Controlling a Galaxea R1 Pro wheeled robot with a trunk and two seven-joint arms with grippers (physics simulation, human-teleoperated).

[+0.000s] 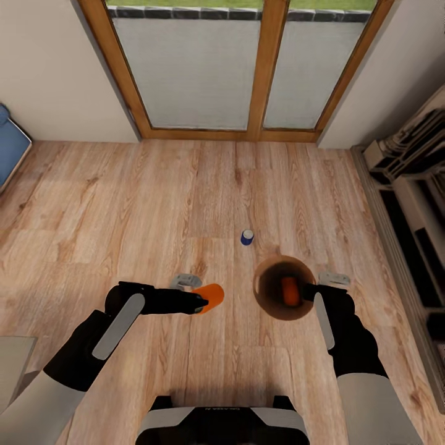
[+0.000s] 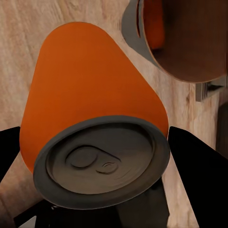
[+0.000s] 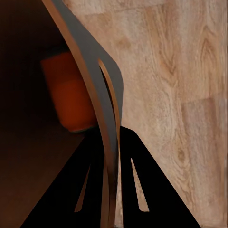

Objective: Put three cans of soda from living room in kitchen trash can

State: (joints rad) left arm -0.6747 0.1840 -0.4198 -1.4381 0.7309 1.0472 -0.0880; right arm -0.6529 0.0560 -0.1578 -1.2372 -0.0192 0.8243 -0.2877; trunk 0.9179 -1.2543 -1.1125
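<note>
Location: living room, light plank floor [image 1: 123, 204], glass doors [image 1: 247, 68] at 12 o'clock, blue sofa [image 1: 9, 145] edge at 10 o'clock.
Left tool [image 1: 203, 301]: fingers clamped on an orange can [image 1: 210, 295], held clear of the floor at about 7 o'clock of the frame centre; in the left wrist view the two dark fingers [image 2: 199, 175] flank the held can [image 2: 90, 114] near its grey lid end.
Blue can [image 1: 247, 237]: upright on the floor at centre, apart from both arms, at about 11 o'clock of the bin.
Trash can [image 1: 284, 288]: copper-brown, lifted off the floor, just beside the held can, at its 3 o'clock.
Second orange can [image 1: 290, 292]: lying inside the bin.
Right tool [image 1: 307, 292]: closed on the bin wall [image 3: 102, 118], one finger inside, one outside.
Handling, cans: judged light, rigid, smooth-sided, so liable to slip or roll; best taken across the mid-body.
Handling, bin: judged light and stiff; a rim pinch may let it swing, so keep it level.
Progress: one in, one in hand, one on the floor; kitchen delivery outstanding.
</note>
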